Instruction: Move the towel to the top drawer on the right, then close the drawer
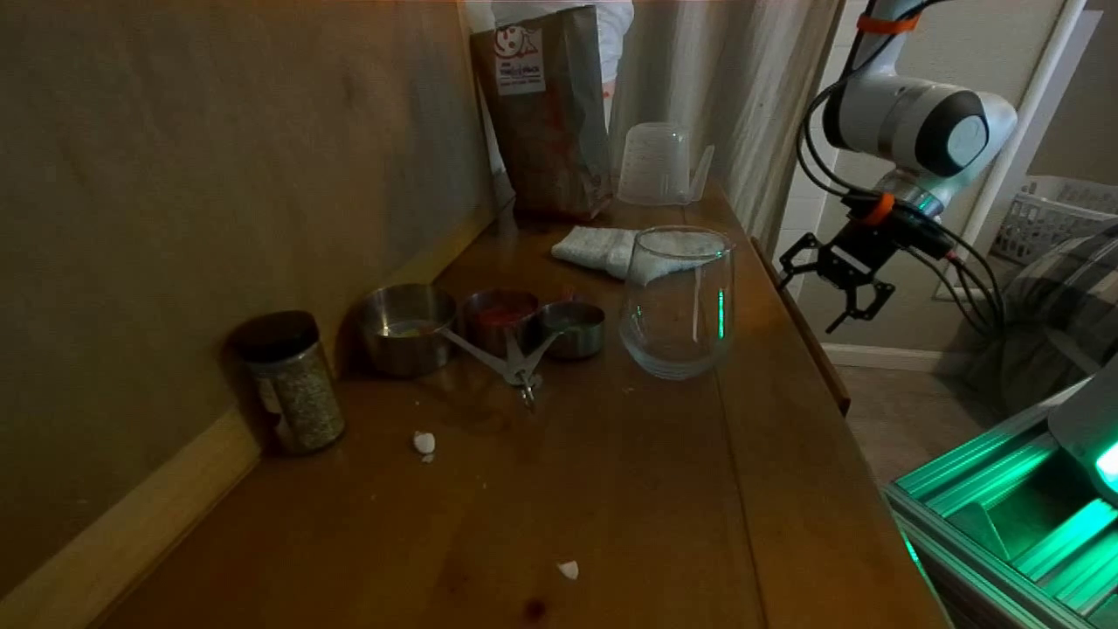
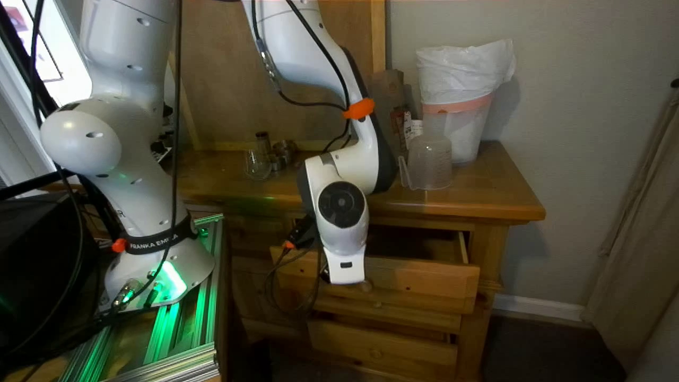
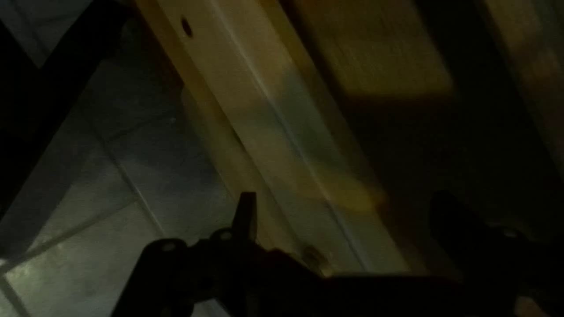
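Observation:
The pale towel (image 1: 598,249) lies folded on the wooden top, partly behind the glass in an exterior view. The arm hides its place in the opposite exterior view. The top drawer (image 2: 419,281) on the right is pulled out. Its front edge also shows beside the table (image 1: 812,349) and in the dark wrist view (image 3: 264,110). My gripper (image 1: 805,306) is open and empty, off the table's edge, pointing down. In the wrist view my fingertips (image 3: 345,196) stand apart on either side of the drawer front. The drawer's inside is dark there.
A clear glass (image 1: 677,323), metal measuring cups (image 1: 409,332), a jar (image 1: 297,384), a paper bag (image 1: 546,114) and a plastic jug (image 1: 655,166) stand on the top. A bin with a white bag (image 2: 459,101) stands behind. A lower drawer (image 2: 382,345) is also pulled out.

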`<state>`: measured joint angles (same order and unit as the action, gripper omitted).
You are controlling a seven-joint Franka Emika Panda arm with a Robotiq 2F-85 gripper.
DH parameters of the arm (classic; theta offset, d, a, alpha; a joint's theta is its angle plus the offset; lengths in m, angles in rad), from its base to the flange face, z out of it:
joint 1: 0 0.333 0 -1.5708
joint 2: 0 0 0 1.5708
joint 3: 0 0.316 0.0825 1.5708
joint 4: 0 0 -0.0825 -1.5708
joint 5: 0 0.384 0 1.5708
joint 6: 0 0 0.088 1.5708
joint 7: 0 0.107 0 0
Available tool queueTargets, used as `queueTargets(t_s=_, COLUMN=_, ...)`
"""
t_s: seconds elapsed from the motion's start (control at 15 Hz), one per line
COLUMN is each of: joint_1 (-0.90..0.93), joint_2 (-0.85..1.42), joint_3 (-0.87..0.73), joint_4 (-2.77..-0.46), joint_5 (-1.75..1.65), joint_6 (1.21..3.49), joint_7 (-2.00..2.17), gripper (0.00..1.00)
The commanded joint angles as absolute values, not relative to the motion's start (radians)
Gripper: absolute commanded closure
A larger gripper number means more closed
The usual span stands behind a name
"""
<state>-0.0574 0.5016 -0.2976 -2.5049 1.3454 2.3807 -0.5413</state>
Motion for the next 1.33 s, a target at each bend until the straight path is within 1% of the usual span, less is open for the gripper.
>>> queueTargets(t_s=0.0, joint_1=0.002, joint_2=0.290, joint_3=-0.253, joint_4=-2.657, joint_5=1.245, joint_6=2.595, joint_7=-0.510, gripper=0.00)
queueTargets(t_s=0.13, joint_1=0.020, joint_2=0.208, joint_3=-0.214, joint_4=-2.712, joint_5=1.195, joint_6=2.712, joint_7=-0.497, gripper=0.00)
queueTargets(t_s=0.2, joint_1=0.080, joint_2=0.177, joint_3=-0.246, joint_4=-2.735, joint_5=1.183, joint_6=2.750, joint_7=-0.492, gripper=0.00)
queueTargets(t_s=0.4, joint_1=0.127, joint_2=0.086, joint_3=-0.240, joint_4=-2.799, joint_5=1.080, joint_6=2.853, joint_7=-0.430, gripper=0.00)
queueTargets(t_s=0.47, joint_1=0.144, joint_2=0.064, joint_3=-0.240, joint_4=-2.817, joint_5=1.031, joint_6=2.872, joint_7=-0.399, gripper=0.00)
queueTargets(t_s=0.53, joint_1=0.163, joint_2=0.129, joint_3=-0.246, joint_4=-2.750, joint_5=1.004, joint_6=2.863, joint_7=-0.397, gripper=0.00)
queueTargets(t_s=0.87, joint_1=0.239, joint_2=0.096, joint_3=-0.283, joint_4=-2.746, joint_5=0.725, joint_6=2.877, joint_7=-0.241, gripper=0.00)
queueTargets(t_s=0.93, joint_1=0.133, joint_2=0.091, joint_3=-0.183, joint_4=-2.743, joint_5=0.623, joint_6=2.901, joint_7=-0.171, gripper=0.00)
queueTargets(t_s=1.0, joint_1=0.254, joint_2=0.036, joint_3=-0.300, joint_4=-2.799, joint_5=0.552, joint_6=2.918, joint_7=-0.119, gripper=0.00)
queueTargets(t_s=1.13, joint_1=0.278, joint_2=0.076, joint_3=-0.353, joint_4=-2.746, joint_5=0.389, joint_6=2.922, joint_7=-0.012, gripper=0.00)
queueTargets(t_s=1.27, joint_1=0.312, joint_2=0.048, joint_3=-0.424, joint_4=-2.744, joint_5=0.226, joint_6=2.876, joint_7=0.068, gripper=0.00)
